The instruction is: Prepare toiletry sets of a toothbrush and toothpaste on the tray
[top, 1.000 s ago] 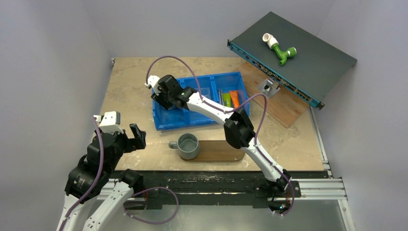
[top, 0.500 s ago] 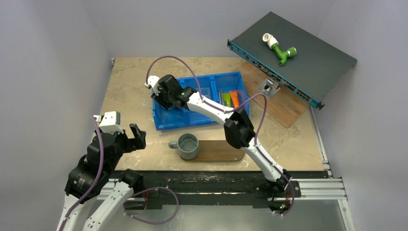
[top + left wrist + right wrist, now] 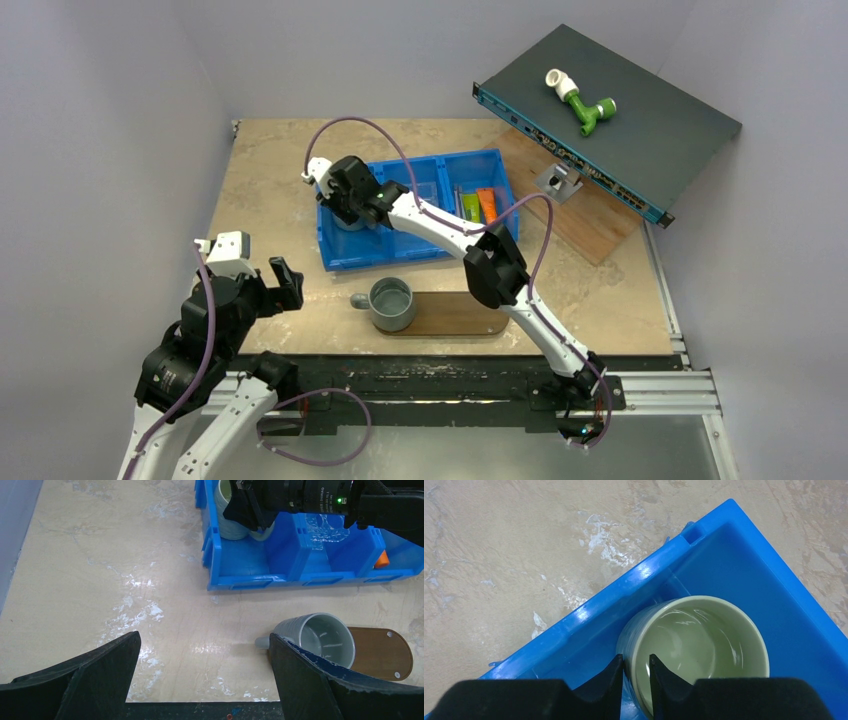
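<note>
The dark brown tray [image 3: 462, 314] lies near the front edge, and a grey mug [image 3: 391, 303] stands on its left end. A green toothpaste tube [image 3: 469, 207] and an orange one [image 3: 487, 205] lie in the right compartment of the blue bin [image 3: 420, 255]. A slim stick lies beside them, too small to tell whether it is a toothbrush. My right gripper [image 3: 636, 662] reaches into the bin's left compartment. It is closing on the wall of a pale green mug [image 3: 704, 645], one finger inside the rim and one outside. My left gripper [image 3: 205, 640] hovers open over bare table, left of the grey mug [image 3: 320, 637].
A black rack unit [image 3: 640, 130] leans at the back right with a green-and-white pipe fitting [image 3: 583, 105] on top. Under it lies a reddish-brown board [image 3: 585, 230]. The right arm's purple cable loops over the bin.
The right gripper's jaws have narrowed onto the pale green mug's wall. The left arm has not moved.
</note>
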